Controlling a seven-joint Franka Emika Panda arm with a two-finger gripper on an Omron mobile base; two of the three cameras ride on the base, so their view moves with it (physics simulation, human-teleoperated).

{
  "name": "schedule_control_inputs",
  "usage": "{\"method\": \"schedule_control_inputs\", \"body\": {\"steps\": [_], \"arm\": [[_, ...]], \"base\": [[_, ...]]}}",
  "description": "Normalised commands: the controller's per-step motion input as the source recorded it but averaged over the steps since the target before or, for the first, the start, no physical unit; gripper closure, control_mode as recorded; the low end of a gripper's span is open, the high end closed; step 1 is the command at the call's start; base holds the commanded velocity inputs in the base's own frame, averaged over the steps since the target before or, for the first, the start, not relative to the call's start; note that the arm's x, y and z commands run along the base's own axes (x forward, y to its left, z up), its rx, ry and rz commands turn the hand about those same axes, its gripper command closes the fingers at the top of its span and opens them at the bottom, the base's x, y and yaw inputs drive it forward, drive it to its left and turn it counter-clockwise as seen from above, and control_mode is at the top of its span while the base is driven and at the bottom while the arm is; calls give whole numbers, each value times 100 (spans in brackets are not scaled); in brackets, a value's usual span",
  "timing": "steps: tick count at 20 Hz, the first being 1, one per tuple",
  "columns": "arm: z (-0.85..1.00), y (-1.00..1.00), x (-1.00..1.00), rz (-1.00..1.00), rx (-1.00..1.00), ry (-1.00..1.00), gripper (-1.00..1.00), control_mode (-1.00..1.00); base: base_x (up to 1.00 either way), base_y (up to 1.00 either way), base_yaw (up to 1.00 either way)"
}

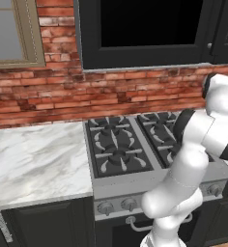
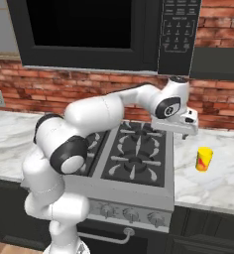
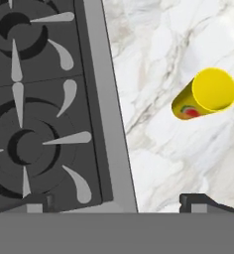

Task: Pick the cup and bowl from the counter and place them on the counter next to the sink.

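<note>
Claw (image 3: 117, 201) hangs wide and empty at the bottom of the hand view, over the stove's (image 3: 39, 99) edge; the yellow cup (image 3: 205, 94) stands upper right on the marble surface (image 3: 153, 163), apart.

wall: red brick (image 1: 48, 91) | window (image 1: 9, 29) | stove (image 1: 118, 144) | microwave (image 2: 104, 30)

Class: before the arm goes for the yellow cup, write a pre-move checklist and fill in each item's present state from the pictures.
1. Gripper open and holding nothing: ok.
2. Cup upright on the counter: ok.
3. Counter right around the cup free of other things: ok.
4. Gripper centred over the cup: not ok; it hangs above the seam between the stove and the counter.
5. Bowl's exact position: cannot tell.
</note>
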Motion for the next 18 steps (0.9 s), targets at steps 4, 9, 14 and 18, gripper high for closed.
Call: {"method": "schedule_control_inputs", "body": {"steps": [4,9,14,18], "arm": [[-25,-50,44,0,0,1,-100,-100],[-29,-49,57,0,0,4,-100,-100],[-7,-53,44,2,0,3,-100,-100],[0,-55,28,1,0,1,-100,-100]], "base": [[0,0,0],[0,0,0],[0,0,0],[0,0,0]]}}
